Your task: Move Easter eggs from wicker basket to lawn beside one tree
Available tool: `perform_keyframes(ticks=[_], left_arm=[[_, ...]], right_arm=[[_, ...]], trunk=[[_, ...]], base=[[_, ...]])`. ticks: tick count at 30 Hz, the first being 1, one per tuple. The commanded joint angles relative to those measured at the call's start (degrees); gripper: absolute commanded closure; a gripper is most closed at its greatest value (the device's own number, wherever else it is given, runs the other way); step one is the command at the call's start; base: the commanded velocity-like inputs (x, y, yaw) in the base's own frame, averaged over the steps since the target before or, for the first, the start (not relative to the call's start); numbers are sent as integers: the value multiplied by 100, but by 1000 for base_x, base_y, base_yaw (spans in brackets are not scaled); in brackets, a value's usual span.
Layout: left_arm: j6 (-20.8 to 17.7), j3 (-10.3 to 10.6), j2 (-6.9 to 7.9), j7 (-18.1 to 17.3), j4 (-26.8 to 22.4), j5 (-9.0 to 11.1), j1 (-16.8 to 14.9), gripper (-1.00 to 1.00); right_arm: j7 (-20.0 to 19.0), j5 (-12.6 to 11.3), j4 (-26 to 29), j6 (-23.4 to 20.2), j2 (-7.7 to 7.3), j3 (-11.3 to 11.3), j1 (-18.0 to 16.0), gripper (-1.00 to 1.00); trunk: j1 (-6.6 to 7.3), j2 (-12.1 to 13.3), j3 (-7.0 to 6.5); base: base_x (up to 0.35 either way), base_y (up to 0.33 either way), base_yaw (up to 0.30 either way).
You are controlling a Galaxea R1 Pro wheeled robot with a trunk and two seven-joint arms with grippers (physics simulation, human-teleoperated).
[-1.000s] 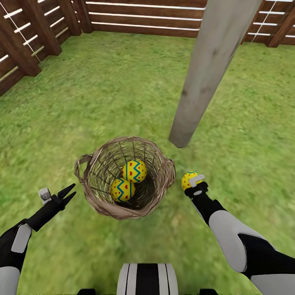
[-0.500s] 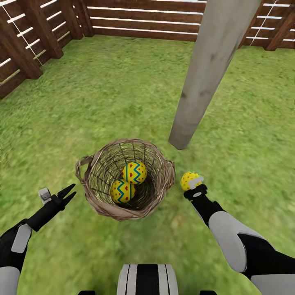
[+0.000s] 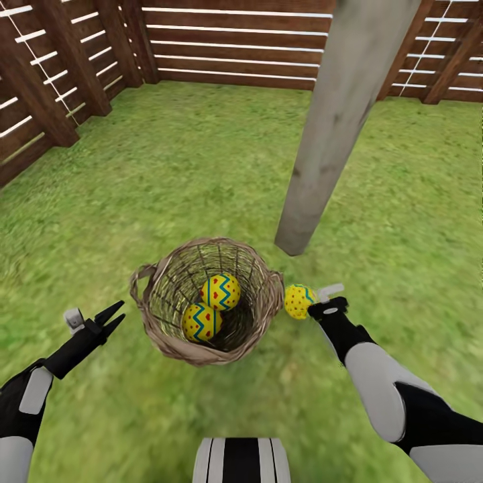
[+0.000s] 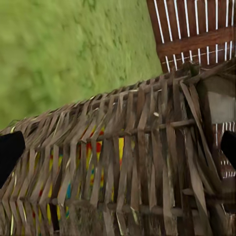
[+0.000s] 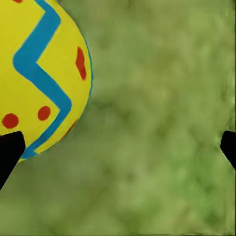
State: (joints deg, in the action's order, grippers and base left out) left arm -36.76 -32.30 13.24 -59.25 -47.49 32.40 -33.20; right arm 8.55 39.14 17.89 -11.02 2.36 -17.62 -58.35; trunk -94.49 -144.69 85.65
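Fingers of the left gripper [image 3: 115, 318] are dark, pointed and held a little apart with nothing between them, poised over the lawn [image 3: 201, 168] just left of the wicker basket [image 3: 258, 320]. That basket is a round tan-brown bucket of open weave with one small loop handle showing at each side of its rim; in the left wrist view its slats [image 4: 142, 162] stand close, with yellow, red and blue showing through the gaps. Two Easter eggs [image 3: 220, 292] lie inside it touching each other, yellow with red dots and a blue zigzag band. A third egg [image 3: 299, 300] sits on the grass just right of the basket, near the foot of the tree [image 3: 335, 127], whose pale grey-beige trunk is cut off by the upper edge, its crown out of sight. Beside that egg, the right gripper [image 3: 323, 300] has its fingers spread wide; in the right wrist view the egg [image 5: 37, 73] lies off to one side rather than gripped. A brown slatted fence [image 3: 235, 47] encloses the far side.
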Motion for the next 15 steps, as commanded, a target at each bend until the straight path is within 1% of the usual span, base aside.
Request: perform_keyframes(ticks=[1, 2, 3, 4, 5, 6, 7, 9, 10, 11, 12, 13, 14, 15], left_arm=[[-42, -4, 2, -8, 4, 21, -2, -100], [-42, -4, 3, -8, 7, 22, -2, -100], [-48, -4, 9, -8, 5, 21, -2, -100], [-53, -8, 15, -8, 3, 21, -5, -100], [-56, -10, 18, -8, 3, 16, -5, -100], [-58, -9, 20, -3, 0, 6, -6, -100], [-59, -6, 21, 4, -12, -6, -5, -100], [-65, 1, 94, 1, -1, -6, -4, -100], [-67, 8, 113, 6, 6, -6, -5, -100], [-68, 12, 128, 9, 10, -10, -4, -100], [-68, 8, 137, 9, 11, -13, -3, -100], [-68, 6, 141, 7, 4, -14, -3, -100], [-70, 5, 143, 4, -1, -14, -3, -100], [-74, 9, 143, 2, -14, -14, -4, -100]], right_arm=[[-29, 34, 112, -201, 1, -25, -1, -100], [-147, 28, 296, -445, -12, -33, -1, -100], [-440, -18, 628, -798, -18, -96, 0, -100], [-700, -50, 881, -1073, -60, -200, 5, -100], [-910, -61, 1048, -1258, -135, -299, 6, -100], [-1247, -68, 1210, -1468, -248, -424, 7, -100], [-1678, -71, 1301, -1683, -454, -556, 8, -100], [-2620, -76, 1391, -2163, -890, -790, 8, -100], [-3092, -80, 1471, -2353, -1103, -869, 8, -100], [-3765, -77, 1582, -2576, -1311, -908, 8, -100], [-4295, -75, 1668, -2721, -1426, -920, 8, -100], [-4746, -70, 1730, -2828, -1500, -924, 8, -100], [-5040, -67, 1774, -2905, -1537, -926, 8, -100], [-5451, -65, 1830, -2977, -1573, -922, 8, -100]], trunk=[[3, 0, -19], [6, 2, -42], [8, 3, -64], [11, 4, -86], [13, 6, -108], [16, 7, -130], [18, 8, -152], [24, 11, -197], [26, 12, -219], [29, 14, -241], [31, 15, -263], [34, 16, -285], [37, 18, -307], [39, 19, -330]], base=[[0, 0, 0], [0, 0, 0], [0, 0, 0], [0, 0, 0], [0, 0, 0], [0, 0, 0], [0, 0, 0], [0, 0, 0], [0, 0, 0], [0, 0, 0], [0, 0, 0], [0, 0, 0], [0, 0, 0], [0, 0, 0]])
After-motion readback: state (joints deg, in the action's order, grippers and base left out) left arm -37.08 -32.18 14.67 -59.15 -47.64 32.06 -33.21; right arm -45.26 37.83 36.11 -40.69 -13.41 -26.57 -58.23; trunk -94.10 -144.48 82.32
